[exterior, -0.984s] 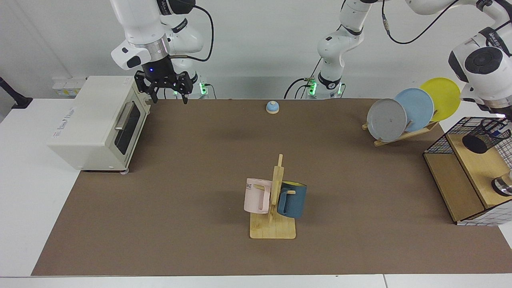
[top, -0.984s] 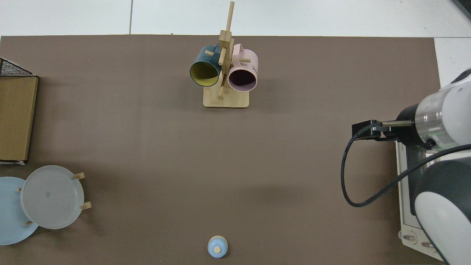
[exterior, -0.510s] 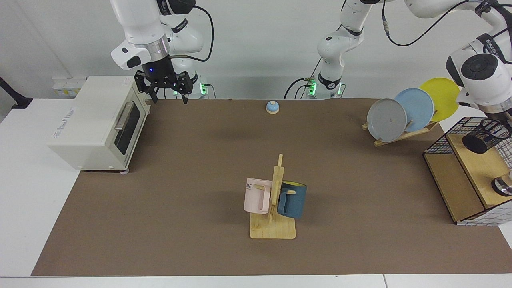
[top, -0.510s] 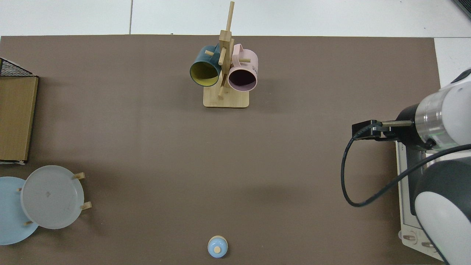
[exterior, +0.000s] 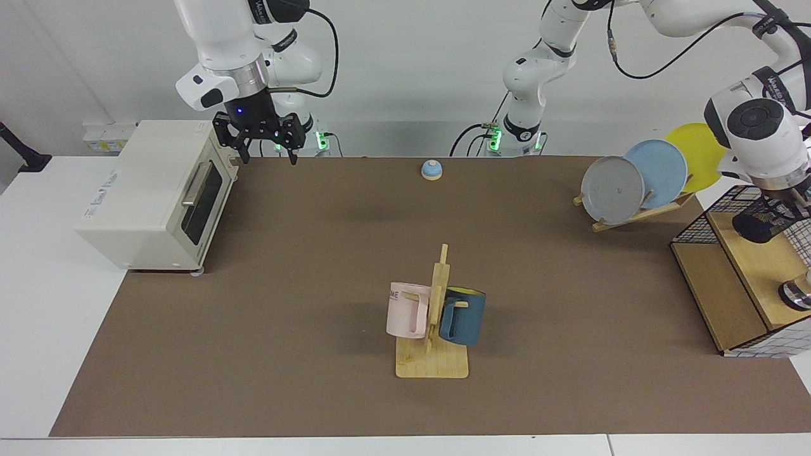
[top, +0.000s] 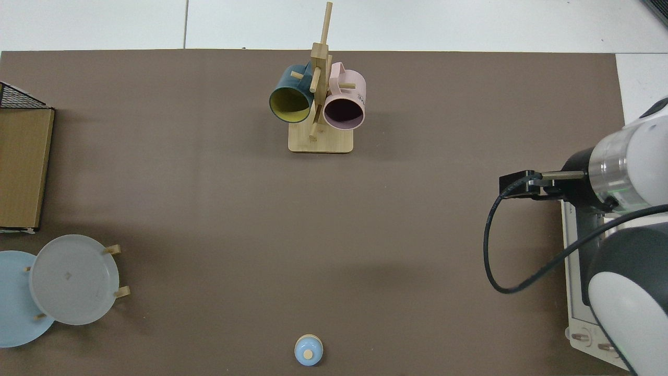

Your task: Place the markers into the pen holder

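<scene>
The left pincer [exterior: 799, 197] hangs directly over the pen holder [exterior: 770, 218] at the far edge of the facing view; the wrist hides its fingers, so whether it is open or closed cannot be told. No marker can be made out; if one is held, it is hidden behind the wrist or already down in the mesh. The pen holder stands on the upper wooden shelf [exterior: 760, 266] inside a black wire basket frame [exterior: 700, 221], with a small round silver object [exterior: 797, 294] on the same shelf.

The step in hand looks like the drop into the cup. To do it well, the pincer should stay centred above the rim and keep the marker upright, letting go only once the tip is below the rim, then rise straight up so the wires are not snagged.

The right pincer [exterior: 261, 140] waits with fingers spread beside the toaster oven [exterior: 149, 196], above the back of the desk [exterior: 317, 266].
</scene>
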You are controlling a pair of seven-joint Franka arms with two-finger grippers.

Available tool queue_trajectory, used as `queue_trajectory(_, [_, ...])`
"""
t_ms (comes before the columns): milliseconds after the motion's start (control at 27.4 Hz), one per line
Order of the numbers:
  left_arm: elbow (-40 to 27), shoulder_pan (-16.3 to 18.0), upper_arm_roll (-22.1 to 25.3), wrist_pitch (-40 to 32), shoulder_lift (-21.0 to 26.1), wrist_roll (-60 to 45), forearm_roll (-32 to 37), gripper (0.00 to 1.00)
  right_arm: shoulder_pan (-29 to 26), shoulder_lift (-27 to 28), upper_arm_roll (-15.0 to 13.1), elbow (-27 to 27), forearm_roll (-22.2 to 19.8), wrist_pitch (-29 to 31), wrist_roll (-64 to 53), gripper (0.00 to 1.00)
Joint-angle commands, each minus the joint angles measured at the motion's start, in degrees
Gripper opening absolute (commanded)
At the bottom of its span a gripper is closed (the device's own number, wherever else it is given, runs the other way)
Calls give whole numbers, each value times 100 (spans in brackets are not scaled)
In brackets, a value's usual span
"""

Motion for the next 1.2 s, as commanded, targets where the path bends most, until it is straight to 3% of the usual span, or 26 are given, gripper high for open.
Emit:
queue_trajectory(0, [-122, 96, 4, 196, -22, -44, -67, 0, -92, -33, 55, -52, 96, 101, 20, 100])
queue_trajectory(583, [-122, 96, 74, 205, -22, 0, -67, 0, -92, -24, 55, -52, 96, 101, 20, 100])
queue_trajectory(765, [-114, 96, 83, 205, -22, 44, -67, 11, -92, -24, 55, -52, 96, 101, 20, 100])
queue_trajectory(1166, [-105, 104, 92, 196, -22, 158, -67, 16, -92, -24, 55, -52, 96, 101, 20, 100])
